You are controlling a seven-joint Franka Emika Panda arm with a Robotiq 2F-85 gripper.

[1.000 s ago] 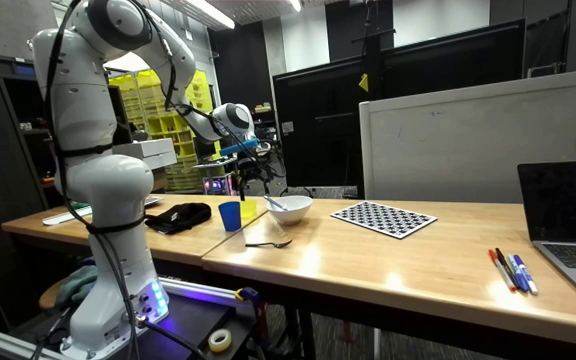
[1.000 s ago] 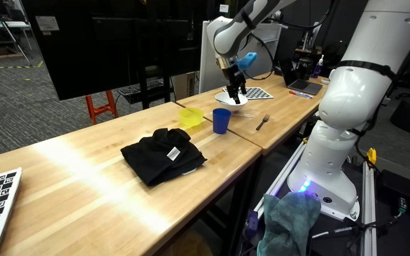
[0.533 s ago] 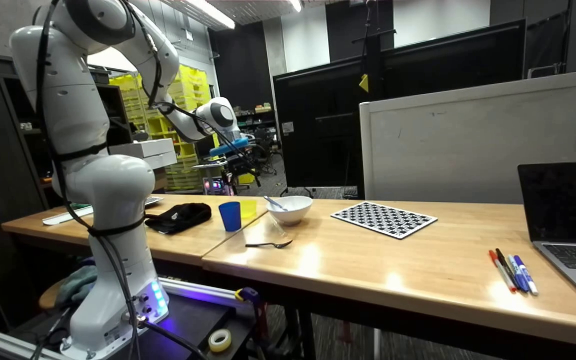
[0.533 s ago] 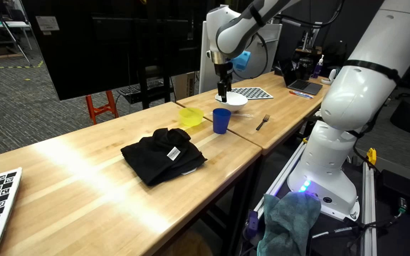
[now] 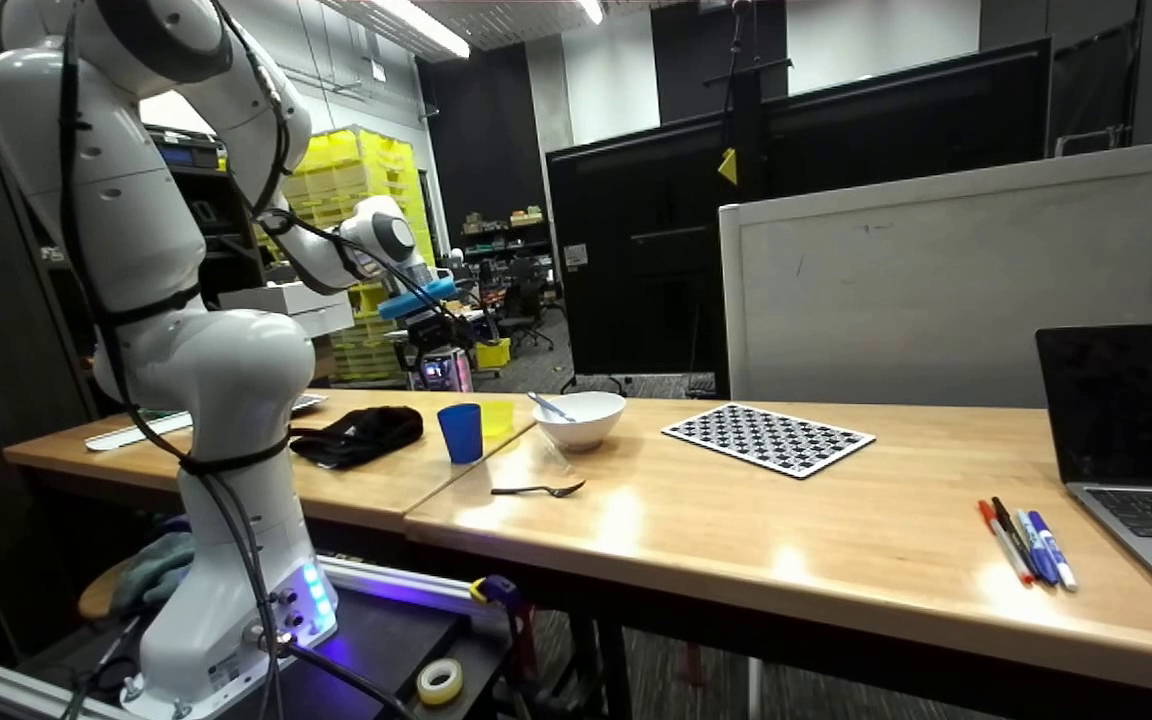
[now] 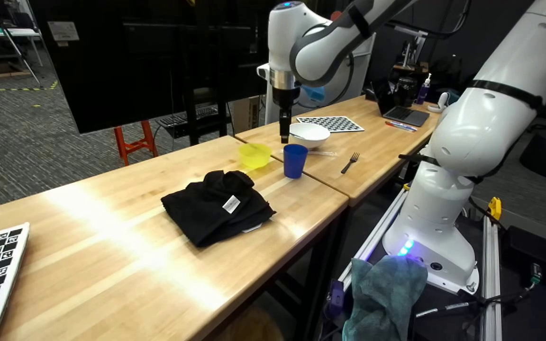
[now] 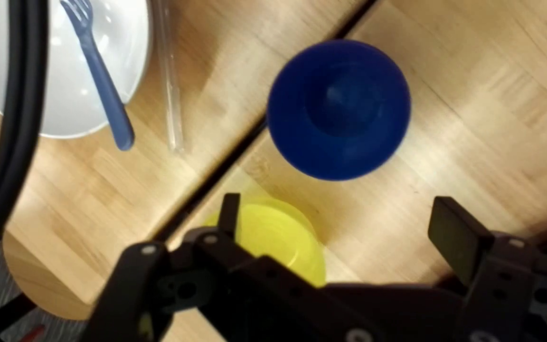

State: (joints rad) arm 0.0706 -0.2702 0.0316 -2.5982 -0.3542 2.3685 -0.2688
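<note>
2 wide-spread jaws, clear of cup (image 7: pixel 339 109)

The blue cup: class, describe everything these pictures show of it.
The blue cup is plain and handleless, apparently plastic, round-mouthed, tapering towards its base. It stands upright on the wooden table beside a table seam, near but apart from the yellow bowl. No contents show inside. The open gripper isn't touching it.

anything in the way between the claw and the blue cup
Nothing visible stands between the open claw and the blue cup: in the wrist view the cup shows whole, with nothing across it. The yellow bowl sits beside the cup, partly hidden by the claw.
</note>
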